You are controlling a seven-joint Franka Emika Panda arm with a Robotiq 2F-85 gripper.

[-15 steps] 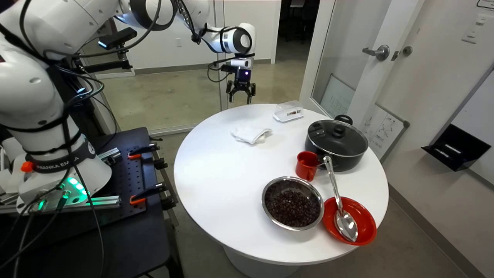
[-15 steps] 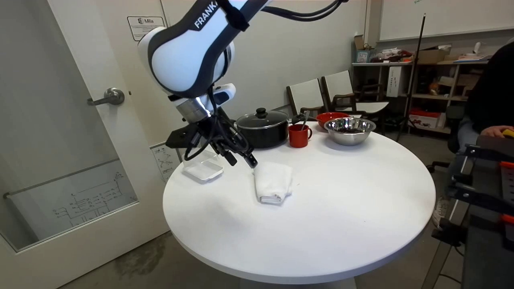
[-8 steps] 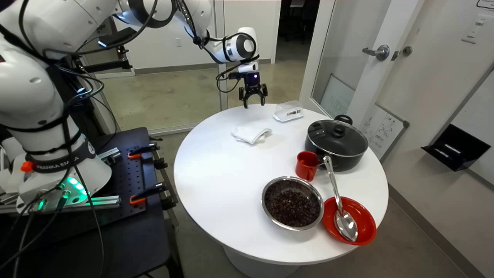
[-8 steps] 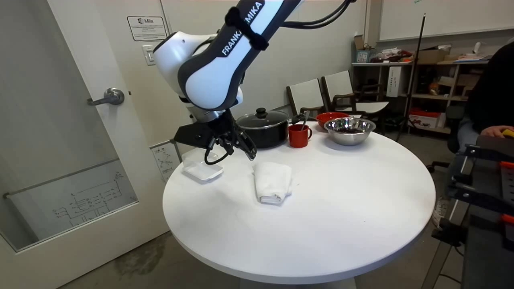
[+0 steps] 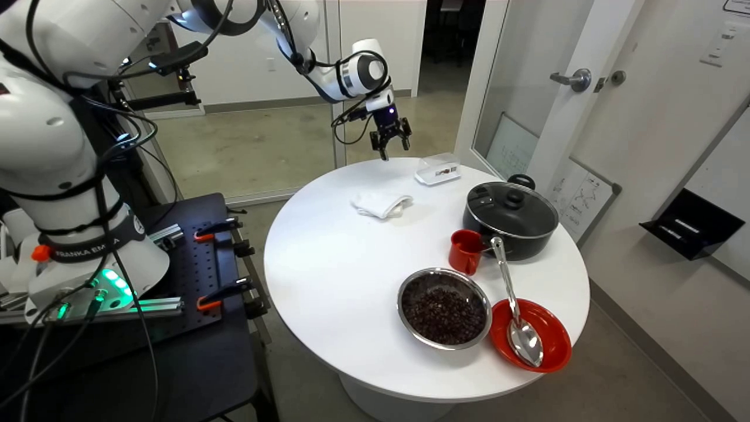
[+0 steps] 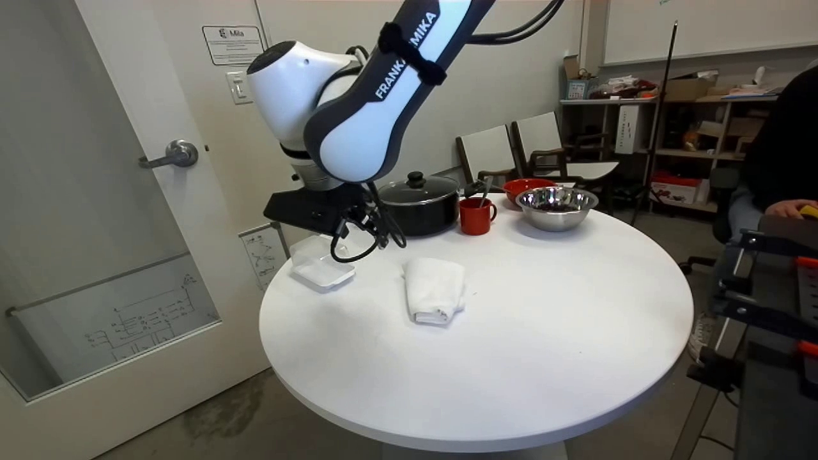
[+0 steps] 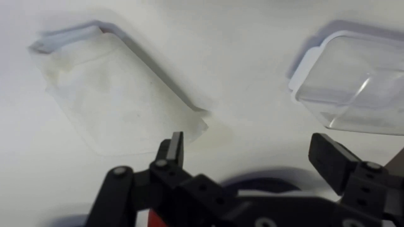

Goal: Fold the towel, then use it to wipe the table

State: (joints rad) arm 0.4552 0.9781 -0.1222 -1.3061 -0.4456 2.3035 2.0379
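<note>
While the gripper (image 7: 247,138) hung with jaws spread above the bench (image 5: 328,258), the folded towel (image 7: 116,97) lay below to one side, its yellowish tinge visible only in the wrist view, a clear box (image 7: 356,85) to the other.

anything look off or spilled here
In the wrist view, the towel has yellowish patches near one end, perhaps stains, odd on white cloth. A faint yellowish tint by its other end may be a spill; I can't tell.
</note>
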